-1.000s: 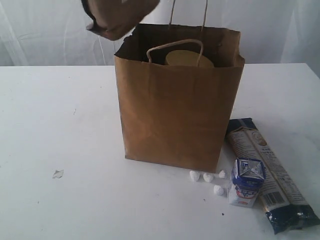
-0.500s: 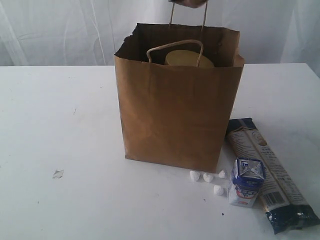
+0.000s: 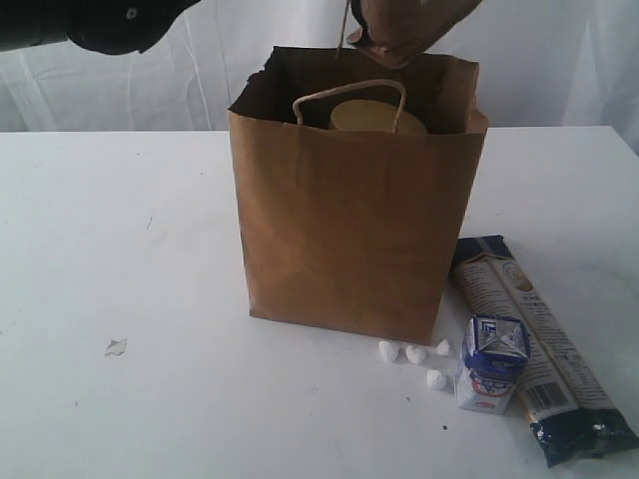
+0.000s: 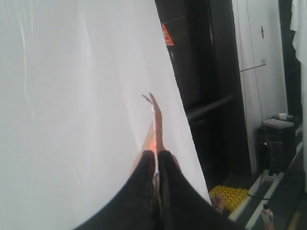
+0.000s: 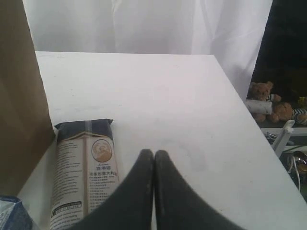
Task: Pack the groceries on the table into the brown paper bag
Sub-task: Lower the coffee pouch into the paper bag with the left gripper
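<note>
The brown paper bag [image 3: 349, 220] stands upright mid-table, and the olive-gold lid of the jar [image 3: 374, 118] shows inside it. A brown-red pouch [image 3: 409, 30] hangs just above the bag's back rim. My left gripper [image 4: 157, 155] is shut on the pouch [image 4: 156, 115], which appears edge-on in the left wrist view. The long dark-blue-and-cream packet [image 3: 539, 339] and the small blue-white carton [image 3: 491, 364] lie on the table [image 3: 130, 249] right of the bag. My right gripper [image 5: 154, 155] is shut and holds nothing, hovering beside the packet [image 5: 86, 167]. Bottle and can are out of view.
Small white crumbs [image 3: 414, 354] lie at the bag's front right corner, next to the carton. A pale scrap [image 3: 116, 346] rests at front left. My left arm [image 3: 110, 20] crosses the top left of the exterior view. A white curtain hangs behind the table.
The pouch has travelled from above the bag's left corner, up and rightward, and now hangs lower over the bag's back rim. My left arm has entered the top left of the exterior view.
</note>
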Robot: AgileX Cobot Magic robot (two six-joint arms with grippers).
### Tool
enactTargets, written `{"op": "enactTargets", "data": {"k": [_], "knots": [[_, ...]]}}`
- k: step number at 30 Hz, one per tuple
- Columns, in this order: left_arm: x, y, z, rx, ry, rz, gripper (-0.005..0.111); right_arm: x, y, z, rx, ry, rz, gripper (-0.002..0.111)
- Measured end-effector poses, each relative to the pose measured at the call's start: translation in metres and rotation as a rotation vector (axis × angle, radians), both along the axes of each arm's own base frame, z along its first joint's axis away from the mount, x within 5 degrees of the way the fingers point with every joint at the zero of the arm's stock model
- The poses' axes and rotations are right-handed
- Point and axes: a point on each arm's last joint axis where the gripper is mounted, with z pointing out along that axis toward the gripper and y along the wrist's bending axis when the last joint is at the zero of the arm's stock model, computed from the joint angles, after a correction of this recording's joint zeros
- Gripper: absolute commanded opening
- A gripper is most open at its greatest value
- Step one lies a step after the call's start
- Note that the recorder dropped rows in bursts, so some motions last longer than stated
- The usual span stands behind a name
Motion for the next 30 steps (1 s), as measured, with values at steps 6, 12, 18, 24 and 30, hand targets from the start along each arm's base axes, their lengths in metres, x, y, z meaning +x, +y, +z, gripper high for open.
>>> {"op": "enactTargets", "data": {"k": [6,12,18,24,30], "knots": [[-0.004,-0.006,-0.007,0.148,-0.097,-0.032,0.000,0.000,0.000,0.000,0.000,0.000,0.000,0.000],[0.001,-0.005,-0.015,0.253,-0.071,0.031,0.000,0.000,0.000,0.000,0.000,-0.001,0.000,0.000],[0.003,-0.003,-0.017,0.278,-0.054,0.057,0.000,0.000,0.000,0.000,0.000,-0.001,0.000,0.000],[0.002,0.008,-0.011,0.348,-0.057,0.138,0.000,0.000,0.000,0.000,0.000,-0.001,0.000,0.000],[0.004,0.024,-0.012,0.469,0.011,0.270,0.000,0.000,0.000,0.000,0.000,-0.001,0.000,0.000]]}}
